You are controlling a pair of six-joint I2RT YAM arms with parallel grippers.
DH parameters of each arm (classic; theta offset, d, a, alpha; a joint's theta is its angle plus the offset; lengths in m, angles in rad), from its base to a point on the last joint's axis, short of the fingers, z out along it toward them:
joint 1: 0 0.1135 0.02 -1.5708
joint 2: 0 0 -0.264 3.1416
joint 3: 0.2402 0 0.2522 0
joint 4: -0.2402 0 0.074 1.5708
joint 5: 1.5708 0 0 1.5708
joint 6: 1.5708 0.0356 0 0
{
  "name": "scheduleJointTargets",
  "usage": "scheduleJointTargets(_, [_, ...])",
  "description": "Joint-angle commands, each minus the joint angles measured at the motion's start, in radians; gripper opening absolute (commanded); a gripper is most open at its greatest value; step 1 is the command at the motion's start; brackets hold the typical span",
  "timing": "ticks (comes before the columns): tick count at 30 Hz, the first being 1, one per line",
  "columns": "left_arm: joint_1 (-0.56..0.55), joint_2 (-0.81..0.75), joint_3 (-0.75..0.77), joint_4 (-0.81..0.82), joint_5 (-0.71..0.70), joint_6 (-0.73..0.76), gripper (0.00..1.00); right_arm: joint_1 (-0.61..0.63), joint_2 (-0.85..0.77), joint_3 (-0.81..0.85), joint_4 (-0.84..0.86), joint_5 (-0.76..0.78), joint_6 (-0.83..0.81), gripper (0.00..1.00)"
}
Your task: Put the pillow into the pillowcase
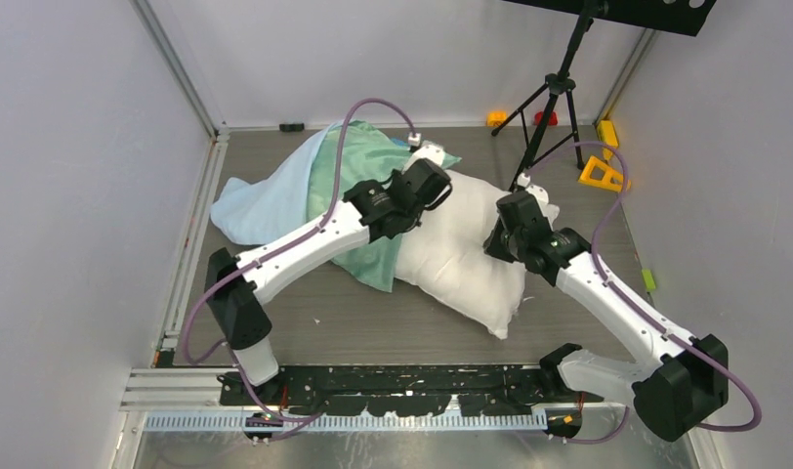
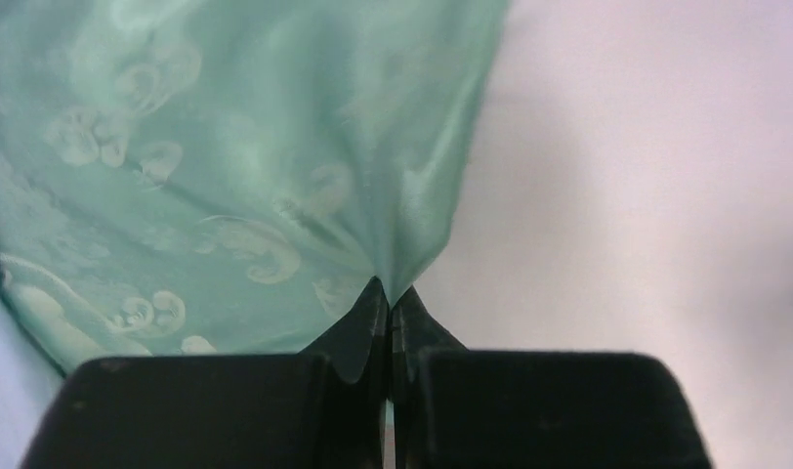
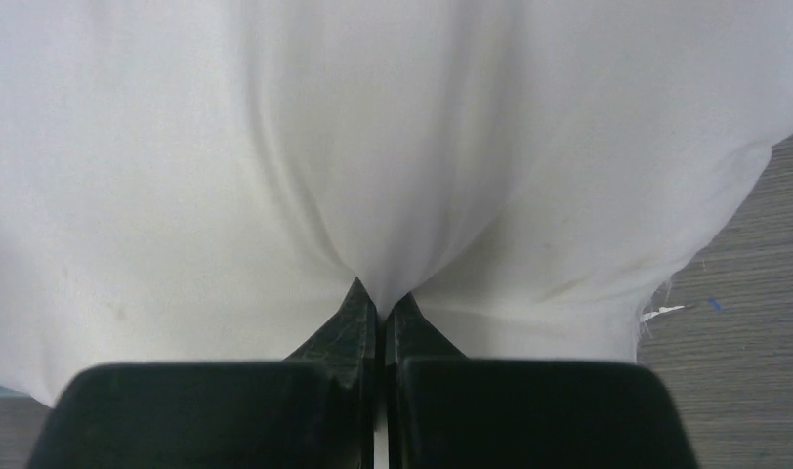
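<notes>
The plump white pillow (image 1: pixel 466 256) lies slantwise in the middle of the table, and it fills the right wrist view (image 3: pixel 393 147). The pillowcase (image 1: pixel 275 195) is crumpled to its left, light blue with a mint-green face (image 1: pixel 358 171) draped over the pillow's left end. My left gripper (image 1: pixel 441 181) sits over that end and is shut on a pinch of the mint-green pillowcase cloth (image 2: pixel 275 176), the fold drawn up between the closed tips (image 2: pixel 389 293). My right gripper (image 1: pixel 498 239) is shut on a pinch of pillow fabric at the pillow's right side, the tips (image 3: pixel 383 298) closed on the gathered white cloth.
A black tripod (image 1: pixel 554 93) stands at the back right. Yellow, orange and red toy blocks (image 1: pixel 601 174) lie near it by the right wall. White walls (image 1: pixel 80 195) enclose the table on three sides. The dark mounting rail (image 1: pixel 393 381) runs along the near edge.
</notes>
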Motion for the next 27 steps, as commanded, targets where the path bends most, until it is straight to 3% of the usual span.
scheduleJointTargets(1, [-0.161, 0.032, 0.394, -0.069, 0.225, -0.007, 0.00, 0.055, 0.059, 0.173, -0.008, -0.020, -0.002, 0.00])
scheduleJointTargets(3, [-0.227, 0.073, 0.547, -0.068, 0.386, -0.058, 0.00, 0.080, 0.086, 0.255, -0.012, -0.018, -0.005, 0.00])
scheduleJointTargets(5, [-0.233, 0.105, 0.655, -0.092, 0.423, -0.101, 0.00, 0.082, 0.106, 0.296, -0.003, -0.034, 0.001, 0.00])
scheduleJointTargets(7, [-0.204, 0.101, 0.655, -0.084, 0.396, -0.135, 0.00, 0.083, 0.113, 0.309, -0.002, -0.038, 0.004, 0.00])
scheduleJointTargets(10, [-0.091, 0.048, 0.508, -0.029, 0.456, -0.258, 0.00, 0.082, 0.101, 0.293, 0.006, -0.043, 0.016, 0.00])
scheduleJointTargets(12, [-0.012, -0.011, 0.314, 0.058, 0.508, -0.330, 0.00, 0.082, 0.089, 0.273, 0.008, -0.037, 0.021, 0.00])
scheduleJointTargets(16, [0.090, -0.024, 0.122, 0.172, 0.571, -0.373, 0.00, 0.089, 0.077, 0.236, 0.000, -0.041, -0.005, 0.01])
scheduleJointTargets(17, [0.108, -0.011, 0.097, 0.182, 0.589, -0.376, 0.00, 0.099, 0.071, 0.234, -0.005, -0.034, -0.019, 0.08])
scheduleJointTargets(21, [0.161, 0.038, 0.027, 0.219, 0.676, -0.399, 0.00, 0.207, 0.022, 0.257, -0.042, 0.103, -0.098, 0.54])
scheduleJointTargets(22, [0.172, 0.049, 0.022, 0.220, 0.683, -0.400, 0.00, 0.241, 0.012, 0.260, -0.047, 0.144, -0.124, 0.60])
scheduleJointTargets(23, [0.178, 0.058, 0.018, 0.221, 0.689, -0.400, 0.00, 0.274, 0.001, 0.259, -0.051, 0.182, -0.152, 0.76])
scheduleJointTargets(24, [0.183, 0.066, 0.017, 0.222, 0.694, -0.398, 0.00, 0.308, -0.006, 0.255, -0.051, 0.214, -0.176, 0.81])
scheduleJointTargets(27, [0.202, 0.087, 0.020, 0.215, 0.718, -0.394, 0.00, 0.420, -0.012, 0.234, -0.038, 0.297, -0.249, 0.83])
